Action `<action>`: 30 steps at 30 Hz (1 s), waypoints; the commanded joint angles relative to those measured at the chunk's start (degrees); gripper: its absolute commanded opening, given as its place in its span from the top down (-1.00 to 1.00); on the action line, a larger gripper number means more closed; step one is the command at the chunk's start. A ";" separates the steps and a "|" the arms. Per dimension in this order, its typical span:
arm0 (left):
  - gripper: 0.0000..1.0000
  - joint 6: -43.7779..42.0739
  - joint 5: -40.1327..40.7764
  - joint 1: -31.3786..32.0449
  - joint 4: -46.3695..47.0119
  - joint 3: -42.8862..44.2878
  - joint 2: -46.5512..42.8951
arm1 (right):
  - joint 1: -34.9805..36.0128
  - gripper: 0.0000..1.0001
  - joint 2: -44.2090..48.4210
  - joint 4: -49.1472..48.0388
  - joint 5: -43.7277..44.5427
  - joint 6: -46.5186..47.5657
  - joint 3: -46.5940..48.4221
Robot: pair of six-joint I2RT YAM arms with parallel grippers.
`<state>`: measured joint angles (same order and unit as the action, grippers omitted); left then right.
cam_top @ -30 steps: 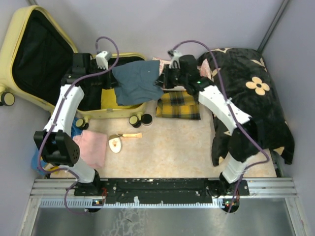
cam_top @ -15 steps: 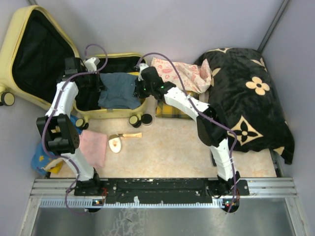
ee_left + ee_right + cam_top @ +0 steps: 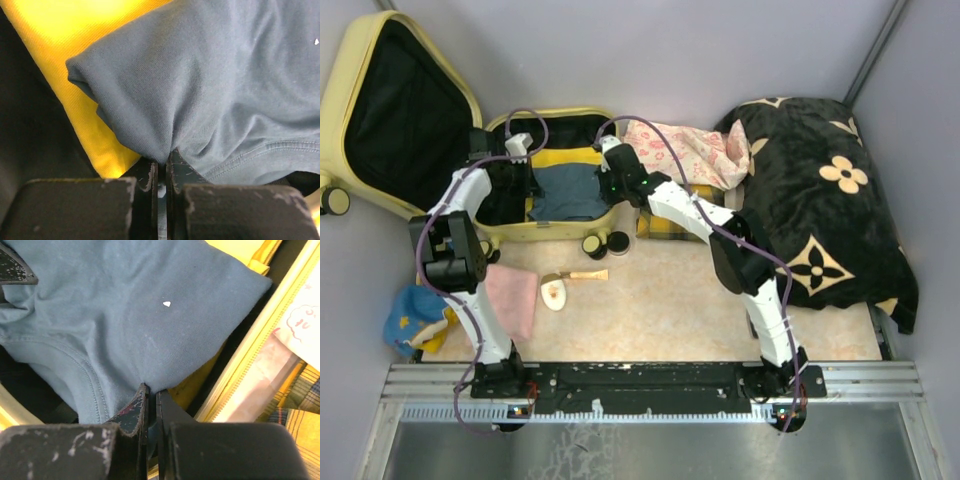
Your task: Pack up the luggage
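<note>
While the luggage sits at the far left of the desk, pale yellow, rounded and black-lined, with its lid open leftward and small black wheels, a grey-blue shirt lies inside its base over a yellow garment. Left claw and right claw are each pinched tight on a shirt fold, the right just beside the zip rim. Since 1 second ago the shirt has dropped from over the right wall into the base and bunched narrower.
</note>
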<state>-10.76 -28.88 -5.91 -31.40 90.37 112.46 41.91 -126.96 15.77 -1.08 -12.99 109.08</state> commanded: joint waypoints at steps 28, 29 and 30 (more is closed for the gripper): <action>-1.00 -11.95 -3.26 -3.62 -9.34 1.20 -13.32 | -3.00 -0.83 15.96 -8.76 -12.34 4.61 -9.27; -1.00 -13.88 -4.05 -4.40 -10.93 0.85 -14.63 | -3.56 -0.87 16.80 -8.31 -12.91 4.46 -9.95; -1.00 -16.29 -4.96 -5.24 -12.42 0.65 -15.82 | -4.04 -0.90 17.96 -7.92 -13.58 4.31 -10.94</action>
<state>-18.76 -29.23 -8.25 -37.12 90.39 102.28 40.27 -116.51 7.73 -10.83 -8.36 99.15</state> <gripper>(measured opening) 0.993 0.923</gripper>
